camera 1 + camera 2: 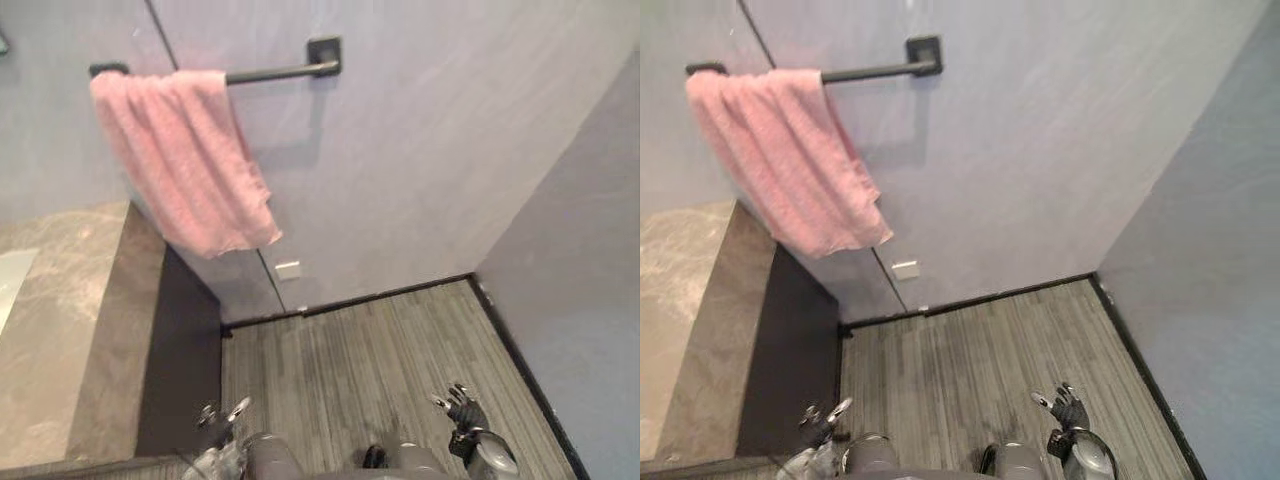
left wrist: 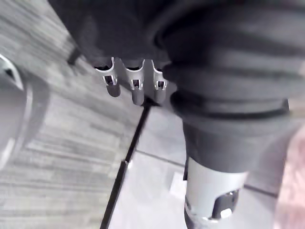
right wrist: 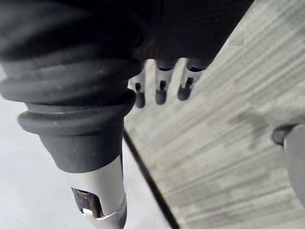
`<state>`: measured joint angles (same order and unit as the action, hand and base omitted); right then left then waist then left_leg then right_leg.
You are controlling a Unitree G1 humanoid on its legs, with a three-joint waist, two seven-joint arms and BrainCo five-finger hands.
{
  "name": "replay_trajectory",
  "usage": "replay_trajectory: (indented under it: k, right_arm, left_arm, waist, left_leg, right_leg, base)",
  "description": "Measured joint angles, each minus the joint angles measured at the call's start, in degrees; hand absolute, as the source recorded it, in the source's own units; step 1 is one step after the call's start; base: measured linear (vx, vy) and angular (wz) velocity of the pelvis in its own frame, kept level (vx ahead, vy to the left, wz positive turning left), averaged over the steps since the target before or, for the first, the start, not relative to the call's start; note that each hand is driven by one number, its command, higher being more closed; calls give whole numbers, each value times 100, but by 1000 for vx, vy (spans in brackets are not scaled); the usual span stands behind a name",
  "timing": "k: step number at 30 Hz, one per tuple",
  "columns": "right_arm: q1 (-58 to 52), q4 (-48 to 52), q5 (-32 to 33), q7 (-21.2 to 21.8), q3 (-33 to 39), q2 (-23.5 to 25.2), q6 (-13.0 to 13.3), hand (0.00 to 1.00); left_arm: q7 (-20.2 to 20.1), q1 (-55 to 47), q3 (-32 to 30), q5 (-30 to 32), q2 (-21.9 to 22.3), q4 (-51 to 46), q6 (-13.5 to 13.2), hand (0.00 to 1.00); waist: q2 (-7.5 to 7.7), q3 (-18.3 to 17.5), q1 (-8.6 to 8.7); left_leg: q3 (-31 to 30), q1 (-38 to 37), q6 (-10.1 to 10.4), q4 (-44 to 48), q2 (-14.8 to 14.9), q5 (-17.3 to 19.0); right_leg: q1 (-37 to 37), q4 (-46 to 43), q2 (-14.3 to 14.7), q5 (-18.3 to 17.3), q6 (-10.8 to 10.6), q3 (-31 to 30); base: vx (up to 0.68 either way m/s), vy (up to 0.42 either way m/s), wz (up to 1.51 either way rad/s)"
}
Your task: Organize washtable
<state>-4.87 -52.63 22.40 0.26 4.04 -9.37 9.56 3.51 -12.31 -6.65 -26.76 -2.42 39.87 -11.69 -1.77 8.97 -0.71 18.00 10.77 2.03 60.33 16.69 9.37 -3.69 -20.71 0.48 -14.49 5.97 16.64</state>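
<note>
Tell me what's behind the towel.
The towel hangs over a dark bar on the grey wall. It covers part of the bar and of a thin seam, which shows above and below it. Anything else behind it is hidden.

The pink towel (image 1: 185, 160) is thick, nubby terry cloth. It hangs on a matt black metal towel bar (image 1: 275, 72). The wall (image 1: 430, 150) looks matt and faintly mottled, like plaster. The countertop (image 1: 70, 320) is smooth, veined grey-brown stone with a slight sheen. The floor (image 1: 380, 350) shows matt, grey wood-grain planks. The left hand (image 2: 143, 38) wears a dark, ribbed, rubbery cover, and its fingers (image 2: 136, 86) are shiny silver.
</note>
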Motion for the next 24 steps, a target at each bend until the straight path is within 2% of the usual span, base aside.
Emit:
replay_trajectory:
  k: [1,2,3,4,5,7,8,10,12,15,17,18,20,21,23,24]
  right_arm:
    - [-22,-62,5,-2,57,17,-14,0]
    - [-121,-104,32,-5,268,114,-106,0]
    - [-214,-105,96,-3,370,191,-121,0]
    - [-244,-106,131,0,420,227,-123,0]
    - [-221,-99,183,0,438,242,-120,0]
    - [-71,-99,187,-1,445,217,-120,0]
    - [-7,-98,189,0,438,208,-109,0]
    - [61,58,199,7,424,178,-72,0]
    - [80,143,234,23,392,247,-63,0]
    - [58,168,233,115,255,270,-66,0]
    - [-9,171,227,123,176,323,-75,0]
    - [-125,173,220,128,173,423,-93,0]
    - [-222,172,190,128,167,495,-99,0]
    - [-220,172,172,128,165,497,-96,0]
    - [-243,170,175,121,166,488,-91,0]
    - [-282,156,173,117,173,483,-86,0]
  left_arm:
    - [-2,56,-4,-12,-4,-3,-4,0]
    - [-10,175,-35,-27,-4,-1,-7,0]
    - [-26,239,-35,-27,-2,-3,-9,0]
    - [-30,250,-36,-27,-3,-2,-11,0]
    - [-68,301,-35,-22,25,1,-5,0]
    - [-89,418,-62,-16,23,18,-3,0]
    - [-85,445,-75,-14,20,43,-5,0]
    - [-93,414,-83,-14,22,304,-4,0]
    - [-94,418,-208,-17,22,549,7,0]
    - [-92,340,-296,-16,60,711,13,0]
    - [-91,322,-296,13,34,818,12,0]
    - [-87,331,-292,28,-9,856,11,0]
    - [-86,341,-291,28,-34,860,5,0]
    - [-86,354,-287,28,-57,875,6,0]
    - [-78,405,-239,29,-117,910,3,0]
    - [-75,438,-220,42,-168,943,4,0]
  waist:
    - [1,-2,-3]
    - [-1,-29,-10]
    - [78,-31,-8]
    - [132,-38,-7]
    - [191,-49,-2]
    - [240,-13,-26]
    - [227,-14,-53]
    - [59,-68,-136]
    - [-19,-104,-163]
    - [40,-126,-82]
    - [44,-129,25]
    - [88,-147,37]
    - [79,-155,79]
    - [93,-161,163]
    - [162,-195,287]
    - [234,-220,293]
  left_leg:
    - [74,-23,86,-155,-134,61]
    - [407,-161,68,-797,-372,99]
    - [607,-259,-143,-1343,-504,230]
    - [643,-350,-189,-1589,-556,271]
    - [655,-463,-109,-2228,-706,411]
    - [691,-372,-112,-2757,-769,422]
    - [732,-331,-91,-2993,-750,408]
    - [717,-357,22,-3622,-661,273]
    - [706,-494,-69,-3866,-667,290]
    - [736,-783,-135,-4225,-937,380]
    - [682,-942,-149,-4380,-1037,373]
    - [559,-1108,-212,-4465,-1090,336]
    - [398,-1181,-194,-4582,-1112,310]
    - [199,-1236,-144,-4730,-1111,233]
    - [-10,-1251,-14,-4847,-1106,135]
    - [-114,-1185,40,-4777,-1135,161]
  right_leg:
    - [75,152,76,61,20,32]
    - [270,510,170,211,-32,213]
    - [392,746,192,282,-53,352]
    - [447,862,192,332,-72,415]
    - [490,1122,195,453,-140,519]
    - [540,1390,201,549,-98,544]
    - [569,1432,212,586,-146,550]
    - [685,1429,372,614,-229,455]
    - [764,1327,401,487,-390,330]
    - [347,67,-56,-113,-914,232]
    - [8,-888,-267,-121,-1022,101]
    - [-271,-1493,-340,-230,-1040,-159]
    - [-471,-1416,-337,-402,-898,-491]
    - [-589,-988,-333,-391,-889,-716]
    - [-649,-105,-342,-48,-829,-1025]
    - [-577,72,-385,601,-699,-1029]
  base:
    - [70,-180,17]
    - [78,-198,50]
    - [82,-204,63]
    - [98,-234,88]
    - [72,-172,79]
    - [27,-108,81]
    - [-13,-41,42]
    - [0,12,-1]
    - [53,80,-17]
    - [45,109,0]
    - [76,77,27]
    - [152,25,47]
    - [141,-33,52]
    - [144,-78,72]
    - [158,-97,80]
    - [226,-179,61]
